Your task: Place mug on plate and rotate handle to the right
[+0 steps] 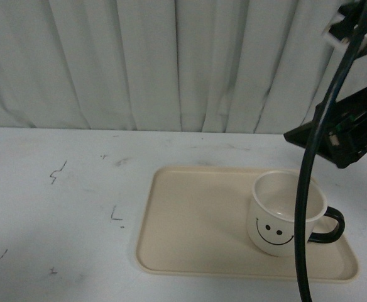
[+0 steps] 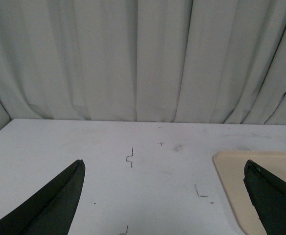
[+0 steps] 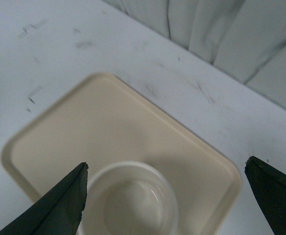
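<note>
Standing on plate (image 1: 190,220): one mug (image 1: 284,217), upright, right end, one handle (image 1: 332,226) pointing right.
Two grippers: right gripper (image 3: 165,196) wide apart above mug, holding nothing; left gripper (image 2: 165,196) wide apart over table (image 1: 58,207).

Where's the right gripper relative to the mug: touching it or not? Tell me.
Apart. The right wrist view shows the right gripper open, its fingers spread wide of the mug rim, with plate visible between.

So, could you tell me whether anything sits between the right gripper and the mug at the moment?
Nothing visible does. The right gripper is open above the mug, which stands on the plate with its handle pointing right. Only the arm's own black cable crosses the mug in the front view.
</note>
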